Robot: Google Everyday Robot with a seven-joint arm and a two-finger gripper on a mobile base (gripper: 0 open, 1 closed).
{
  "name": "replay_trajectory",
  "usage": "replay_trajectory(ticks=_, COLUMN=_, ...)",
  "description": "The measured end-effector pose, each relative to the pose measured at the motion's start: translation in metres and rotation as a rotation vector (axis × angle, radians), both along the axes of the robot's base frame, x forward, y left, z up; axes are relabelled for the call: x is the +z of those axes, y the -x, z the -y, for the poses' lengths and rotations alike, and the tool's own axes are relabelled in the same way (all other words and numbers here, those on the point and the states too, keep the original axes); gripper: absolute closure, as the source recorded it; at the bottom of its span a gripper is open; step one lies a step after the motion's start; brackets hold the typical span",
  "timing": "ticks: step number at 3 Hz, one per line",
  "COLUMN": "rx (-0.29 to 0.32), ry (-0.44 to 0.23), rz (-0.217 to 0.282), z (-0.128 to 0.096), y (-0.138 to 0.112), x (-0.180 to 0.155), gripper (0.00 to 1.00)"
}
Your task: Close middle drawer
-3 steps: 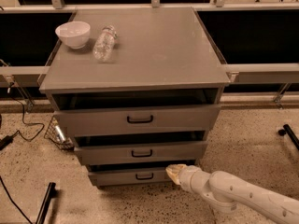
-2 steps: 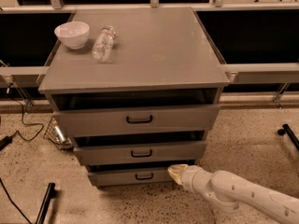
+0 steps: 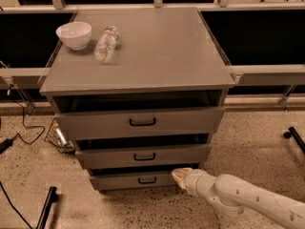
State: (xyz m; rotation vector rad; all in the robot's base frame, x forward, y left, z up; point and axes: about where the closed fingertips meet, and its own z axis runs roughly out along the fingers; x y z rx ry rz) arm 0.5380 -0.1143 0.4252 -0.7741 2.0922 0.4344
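White round bowl (image 3: 74, 34) and clear plastic bottle (image 3: 106, 43), lying sideways, are sitting at the left rear of the grey three-drawer cabinet (image 3: 143, 66) top. Shallow grey middle drawer (image 3: 143, 155) with a black handle is standing slightly pulled out of the cabinet. Cream-tipped gripper (image 3: 178, 177) is hovering at the cabinet's lower right, beneath that drawer; whether it is open or closed cannot be told.

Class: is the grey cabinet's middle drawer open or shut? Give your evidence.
Partly open: the middle drawer stands forward, a dark gap above its front. The gripper is lower, by the right end of the bottom drawer.
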Motion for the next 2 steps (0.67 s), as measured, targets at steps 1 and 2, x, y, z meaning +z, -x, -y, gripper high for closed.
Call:
replay_trajectory(ticks=1, rx=0.000, ry=0.000, rz=0.000, z=-0.0001, y=0.0000, x=0.0000, gripper=0.00)
replay_trajectory(ticks=2, rx=0.000, ry=0.000, rz=0.000, z=-0.0001, y=0.0000, x=0.0000, gripper=0.00)
